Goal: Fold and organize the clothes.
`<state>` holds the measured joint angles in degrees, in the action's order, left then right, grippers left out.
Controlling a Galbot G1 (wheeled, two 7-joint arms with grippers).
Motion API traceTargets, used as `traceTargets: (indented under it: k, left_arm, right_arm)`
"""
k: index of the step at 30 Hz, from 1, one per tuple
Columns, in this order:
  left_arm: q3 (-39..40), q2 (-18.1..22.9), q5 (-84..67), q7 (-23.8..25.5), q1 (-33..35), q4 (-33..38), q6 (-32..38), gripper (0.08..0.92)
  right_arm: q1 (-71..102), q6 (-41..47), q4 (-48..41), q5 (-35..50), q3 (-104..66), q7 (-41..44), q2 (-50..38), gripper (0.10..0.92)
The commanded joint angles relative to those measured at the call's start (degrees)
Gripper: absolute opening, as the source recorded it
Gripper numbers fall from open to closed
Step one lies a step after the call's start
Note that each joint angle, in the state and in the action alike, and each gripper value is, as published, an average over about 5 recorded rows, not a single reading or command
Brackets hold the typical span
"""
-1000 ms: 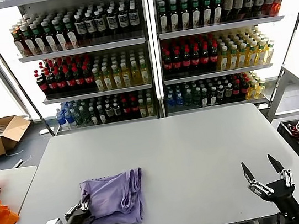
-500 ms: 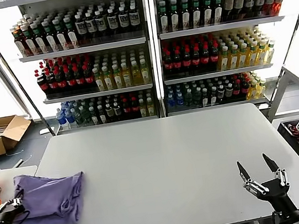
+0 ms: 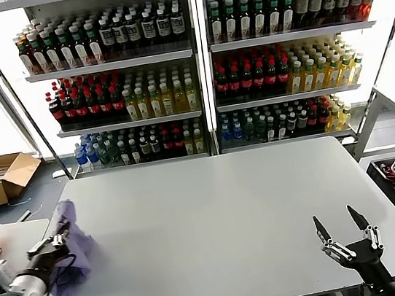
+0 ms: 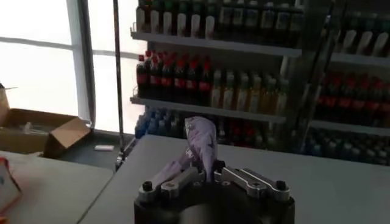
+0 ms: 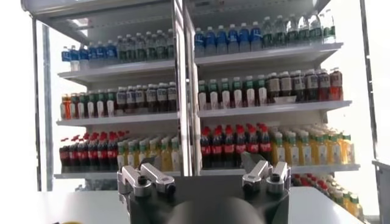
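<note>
left gripper (image 3: 55, 245): clamped tight on bunched lilac T-shirt (image 3: 69, 243), cloth rising from between its fingers (image 4: 183, 178) | T-shirt: lifted at the grey table's (image 3: 229, 217) left edge, hanging just beside the gripper | right gripper (image 3: 346, 231): jaws spread wide, holding nothing, at near right table corner, well apart from T-shirt | beyond: drink shelves (image 3: 193, 67)

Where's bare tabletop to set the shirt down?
Nearly all of the grey table is bare, from the shelf-side edge to the right end effector, open at the near right corner. Only the left edge is taken, where the left end effector grips the lilac T-shirt.
</note>
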<state>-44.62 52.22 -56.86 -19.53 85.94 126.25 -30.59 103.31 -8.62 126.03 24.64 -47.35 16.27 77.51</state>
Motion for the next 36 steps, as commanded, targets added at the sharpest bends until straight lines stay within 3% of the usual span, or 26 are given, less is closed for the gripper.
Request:
traceTargets:
  k: [1, 7, 13, 20, 28, 32, 36]
  left_arm:
    - [45.47, 6.09, -11.97, -13.62, -17.91, -5.59, -0.71, 0.13]
    - [48.64, 17.41, -10.34, -12.41, -24.84, -16.68, -0.58, 0.131]
    - [46.54, 21.26, -12.64, -13.22, -27.97, -16.93, 1.51, 0.223]
    - [40.66, 18.09, -19.44, -13.43, -27.24, -10.25, 5.55, 0.422]
    - [27.76, 7.37, -6.45, -0.11, -20.66, -3.39, 5.44, 0.656]
    - [19.4, 5.82, 0.73, 4.14, -17.51, -2.46, 5.2, 0.765]
    - [13.88, 6.0, 1.22, 5.43, -12.91, -0.33, 5.03, 0.816]
  right_arm:
    - [2.71, -0.24, 1.09, -1.07, -1.34, -0.01, 1.38, 0.823]
    - [3.32, 0.79, 1.38, -1.74, -1.07, -0.39, 2.5, 0.823]
    - [3.06, 2.05, 1.05, -4.32, 1.8, -0.85, 3.08, 0.823]
    - [0.92, 6.63, -0.12, -4.54, 7.94, -2.73, 1.38, 0.823]
    - [-13.2, 21.44, -2.29, 2.7, 26.2, -11.38, -6.69, 0.823]
    - [-26.38, 26.85, -6.15, 8.7, 38.61, -15.63, -10.23, 0.823]
    - [-35.75, 28.74, -12.1, 11.39, 50.01, -17.11, -12.14, 0.823]
